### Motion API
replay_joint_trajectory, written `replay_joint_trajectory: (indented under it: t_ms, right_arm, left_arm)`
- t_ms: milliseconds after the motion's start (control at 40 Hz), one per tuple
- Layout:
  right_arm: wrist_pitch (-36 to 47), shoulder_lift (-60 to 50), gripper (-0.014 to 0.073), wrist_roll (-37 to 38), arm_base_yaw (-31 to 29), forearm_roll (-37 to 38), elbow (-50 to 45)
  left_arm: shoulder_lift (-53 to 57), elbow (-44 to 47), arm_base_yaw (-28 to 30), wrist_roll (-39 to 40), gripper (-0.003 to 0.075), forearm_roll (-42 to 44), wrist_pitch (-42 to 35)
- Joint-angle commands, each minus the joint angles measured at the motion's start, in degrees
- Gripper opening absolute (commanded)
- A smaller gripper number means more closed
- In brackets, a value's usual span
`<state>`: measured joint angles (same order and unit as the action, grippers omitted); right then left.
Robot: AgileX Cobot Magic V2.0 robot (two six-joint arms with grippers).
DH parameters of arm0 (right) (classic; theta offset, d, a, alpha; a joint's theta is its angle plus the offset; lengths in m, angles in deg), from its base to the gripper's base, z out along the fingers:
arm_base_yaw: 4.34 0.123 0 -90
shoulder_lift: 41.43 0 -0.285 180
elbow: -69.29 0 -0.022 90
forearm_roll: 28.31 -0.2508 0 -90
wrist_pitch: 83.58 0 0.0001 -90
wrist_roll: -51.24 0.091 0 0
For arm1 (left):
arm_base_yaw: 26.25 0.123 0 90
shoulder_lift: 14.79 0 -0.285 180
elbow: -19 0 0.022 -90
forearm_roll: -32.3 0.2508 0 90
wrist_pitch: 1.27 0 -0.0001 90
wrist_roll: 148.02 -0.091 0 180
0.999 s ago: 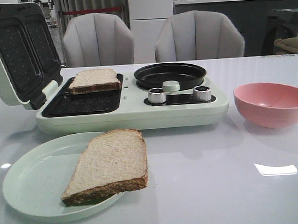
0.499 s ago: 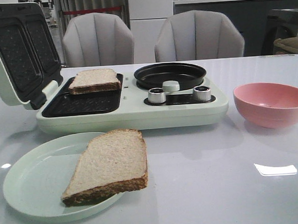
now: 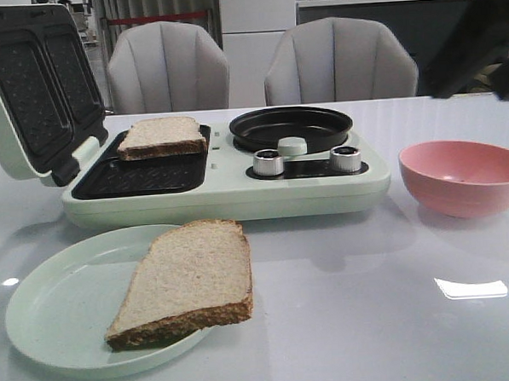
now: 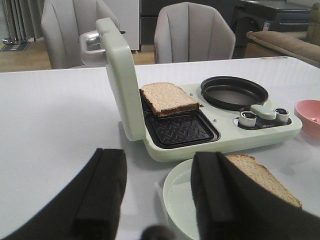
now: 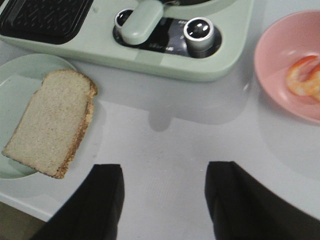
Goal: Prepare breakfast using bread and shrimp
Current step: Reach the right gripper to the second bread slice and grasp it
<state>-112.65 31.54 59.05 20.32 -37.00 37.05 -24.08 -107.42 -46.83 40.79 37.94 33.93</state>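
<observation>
Fingers of left gripper (image 4: 157,200) and right gripper (image 5: 162,200) — spread wide, empty. 1 bread slice (image 3: 184,279) overhangs the green plate (image 3: 56,312); shrimp (image 5: 305,77) lies in the pink bowl (image 3: 463,175).

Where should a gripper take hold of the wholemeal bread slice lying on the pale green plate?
Probably at the brown-crusted corner of the wholemeal bread slice that overhangs the rim of the pale green round plate on the side toward the pink bowl. There a finger could slip beneath; elsewhere the slice lies flat on the plate. The open right gripper could come in low from that side.
</observation>
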Motion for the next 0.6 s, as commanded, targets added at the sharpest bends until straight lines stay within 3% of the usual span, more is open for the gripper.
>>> replay_joint_trajectory:
  t_ms: [0, 250, 574]
  right_arm:
    - [3.03, 5.00, 0.0474, -0.55, 1.33, -3.10, 4.01]
    - [3.52, 18.79, 0.0474, -9.36, 1.96, -17.30, 8.91]
    - [1.50, 31.97, 0.0458, -37.34, 1.96, -52.18, 12.61]
  left_arm:
    - [-0.73, -1.37, -0.38, 0.50, 0.0365, -0.09, -4.82]
    - [-0.73, -1.37, -0.38, 0.50, 0.0365, -0.09, -4.82]
    - [-0.73, -1.37, -0.38, 0.50, 0.0365, -0.09, -4.82]
